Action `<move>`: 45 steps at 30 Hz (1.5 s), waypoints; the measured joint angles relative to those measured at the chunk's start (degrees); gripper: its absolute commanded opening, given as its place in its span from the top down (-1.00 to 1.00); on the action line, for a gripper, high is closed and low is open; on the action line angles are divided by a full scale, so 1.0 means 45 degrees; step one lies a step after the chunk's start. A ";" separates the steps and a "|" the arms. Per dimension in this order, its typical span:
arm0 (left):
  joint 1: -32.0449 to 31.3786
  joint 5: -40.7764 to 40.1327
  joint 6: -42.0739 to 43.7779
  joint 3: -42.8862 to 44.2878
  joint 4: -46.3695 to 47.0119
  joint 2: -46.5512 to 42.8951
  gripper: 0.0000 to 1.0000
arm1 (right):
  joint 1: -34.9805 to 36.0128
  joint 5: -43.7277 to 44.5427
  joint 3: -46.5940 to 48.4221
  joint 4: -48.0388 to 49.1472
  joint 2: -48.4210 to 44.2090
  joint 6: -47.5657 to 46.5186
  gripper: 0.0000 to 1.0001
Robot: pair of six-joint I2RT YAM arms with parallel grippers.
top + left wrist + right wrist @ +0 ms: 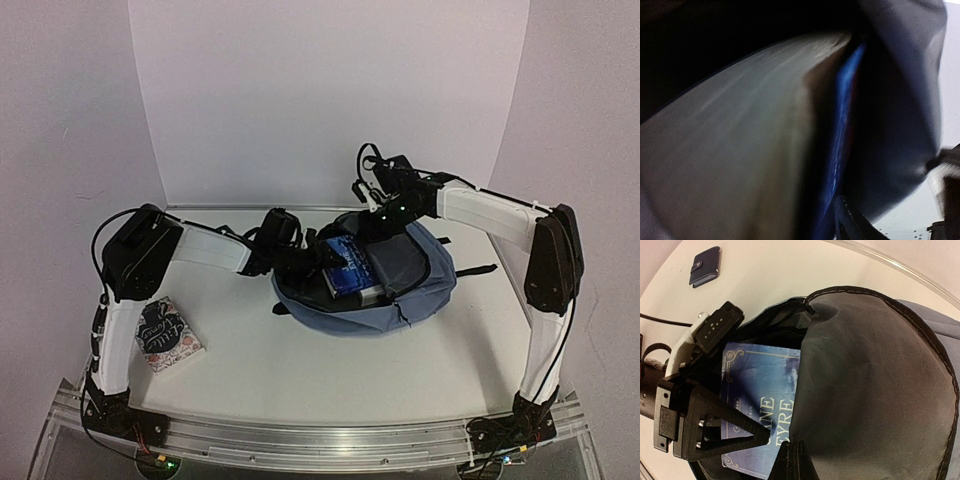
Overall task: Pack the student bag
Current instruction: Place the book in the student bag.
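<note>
The student bag (425, 278) lies flat on the desk (330, 390), a little right of the middle and toward the far side. Its long axis runs across the desk from left to right. The open mouth faces left and slightly toward the near side, and a black strap (478, 270) trails off the right end. The grey lining of the upper flap (870, 370) is raised, and the right jaws are closed, pinching that flap's edge at the mouth. A blue book (765, 385) titled Jane Eyre sits cover up, partway inside the opening. The left jaws reach in from the left and lie over this book; I cannot tell how wide they stand or whether they grip it. Farther out, a small patterned book (168, 336) rests on the near left of the desk. A small dark wallet (705, 266) lies well apart from the bag.
</note>
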 measured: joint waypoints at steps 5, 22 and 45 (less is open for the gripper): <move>-0.0029 -0.0444 0.0219 -0.1253 -0.0929 -0.1149 -0.24 | 0.0000 -0.0001 0.0000 0.0014 0.0000 0.0000 1.00; -0.0045 -0.1062 0.0516 -0.1140 -0.1592 -0.1377 0.98 | 0.0005 -0.0236 -0.0384 0.0284 -0.0005 -0.0005 1.00; -0.0550 -0.0767 0.2626 0.2125 -0.4098 0.0042 -0.19 | -0.0624 -0.0625 -0.0435 0.0403 -0.0005 -0.0019 1.00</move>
